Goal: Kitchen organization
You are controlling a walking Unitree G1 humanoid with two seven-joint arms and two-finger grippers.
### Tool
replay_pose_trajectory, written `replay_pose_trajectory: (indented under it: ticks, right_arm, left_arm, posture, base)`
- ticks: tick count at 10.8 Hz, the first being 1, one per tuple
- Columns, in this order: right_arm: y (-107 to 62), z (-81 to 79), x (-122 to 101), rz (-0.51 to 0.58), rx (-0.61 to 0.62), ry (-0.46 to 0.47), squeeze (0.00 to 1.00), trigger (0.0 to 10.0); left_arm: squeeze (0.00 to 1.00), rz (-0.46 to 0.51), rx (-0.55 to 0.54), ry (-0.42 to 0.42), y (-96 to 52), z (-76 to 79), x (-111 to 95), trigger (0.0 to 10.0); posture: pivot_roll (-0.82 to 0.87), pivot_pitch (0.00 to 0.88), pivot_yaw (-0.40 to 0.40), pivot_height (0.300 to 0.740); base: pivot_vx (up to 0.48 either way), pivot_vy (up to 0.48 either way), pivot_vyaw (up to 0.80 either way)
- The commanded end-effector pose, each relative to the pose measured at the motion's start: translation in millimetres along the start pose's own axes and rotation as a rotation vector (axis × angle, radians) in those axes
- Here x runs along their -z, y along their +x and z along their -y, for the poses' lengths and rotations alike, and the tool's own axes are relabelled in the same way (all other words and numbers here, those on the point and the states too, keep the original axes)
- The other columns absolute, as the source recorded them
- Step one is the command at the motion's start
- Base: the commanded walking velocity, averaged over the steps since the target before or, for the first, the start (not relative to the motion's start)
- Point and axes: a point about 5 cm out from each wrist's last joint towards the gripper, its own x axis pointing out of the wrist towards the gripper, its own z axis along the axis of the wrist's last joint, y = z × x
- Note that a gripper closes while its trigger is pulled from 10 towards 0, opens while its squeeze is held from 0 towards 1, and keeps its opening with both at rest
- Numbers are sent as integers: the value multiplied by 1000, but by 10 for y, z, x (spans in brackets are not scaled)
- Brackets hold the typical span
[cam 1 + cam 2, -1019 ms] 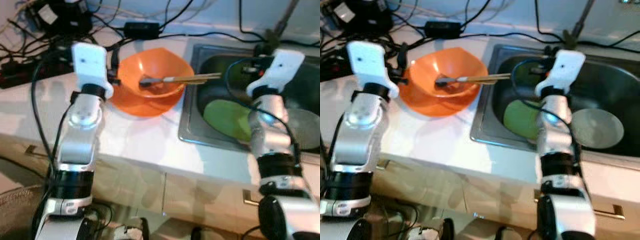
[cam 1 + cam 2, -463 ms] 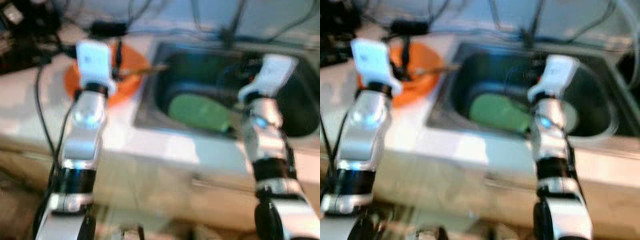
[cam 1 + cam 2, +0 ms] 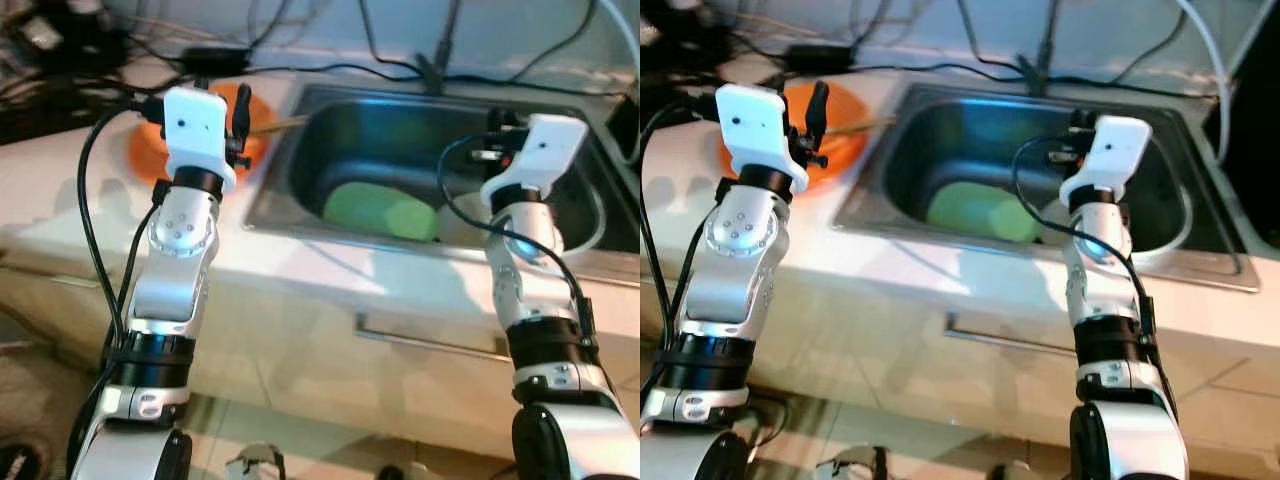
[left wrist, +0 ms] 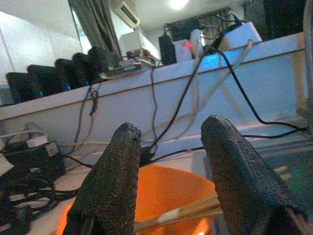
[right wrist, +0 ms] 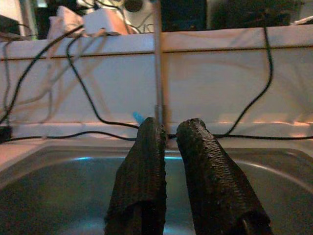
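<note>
An orange bowl [image 3: 843,150] sits on the white counter left of the steel sink [image 3: 330,236], partly hidden by my left wrist. A pair of chopsticks [image 3: 285,123] lies in the bowl, pointing over the sink's rim. A green plate [image 3: 975,212] lies in the basin. My left gripper [image 4: 171,127] hovers just above the bowl [image 4: 166,193], open, with nothing between its fingers. My right gripper [image 5: 171,125] hangs over the sink's right half, its fingers close together and holding nothing.
A pale grey plate [image 3: 465,208] lies in the basin behind my right arm. The faucet pipe [image 5: 157,58] rises at the sink's back edge. Black cables and power bricks [image 3: 60,55] clutter the counter's back left. A drawer handle [image 3: 430,342] runs below the counter front.
The whole picture has shifted and passed through blur: the camera moved, so the sink is now central and the bowl far left. Both arms keep the same pose.
</note>
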Motion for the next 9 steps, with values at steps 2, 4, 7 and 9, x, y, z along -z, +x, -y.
replay_pose_trajectory:
  ticks: [2, 4, 7, 9]
  right_arm:
    - [18, -9, -28, 3, -4, 2, 0, 10000]
    - [15, -27, -13, -7, -7, 11, 0, 10000]
    - [17, -48, -10, -9, -8, 27, 0, 10000]
    - [18, -56, 2, -14, -9, 32, 0, 10000]
  left_arm:
    - [0, -13, 18, 22, 2, -8, 30, 10000]
    - [0, -6, 171, 186, -15, 82, 45, 10000]
    - [0, 62, 334, 575, 22, 207, -40, 10000]
    - [0, 59, 372, 677, 51, 340, -26, 10000]
  posture:
    - [135, 80, 24, 740]
    - [136, 80, 24, 740]
    - [135, 83, 26, 740]
    - [142, 85, 22, 740]
  base:
    - [0, 0, 0]
    - [0, 0, 0]
    - [0, 0, 0]
    - [0, 0, 0]
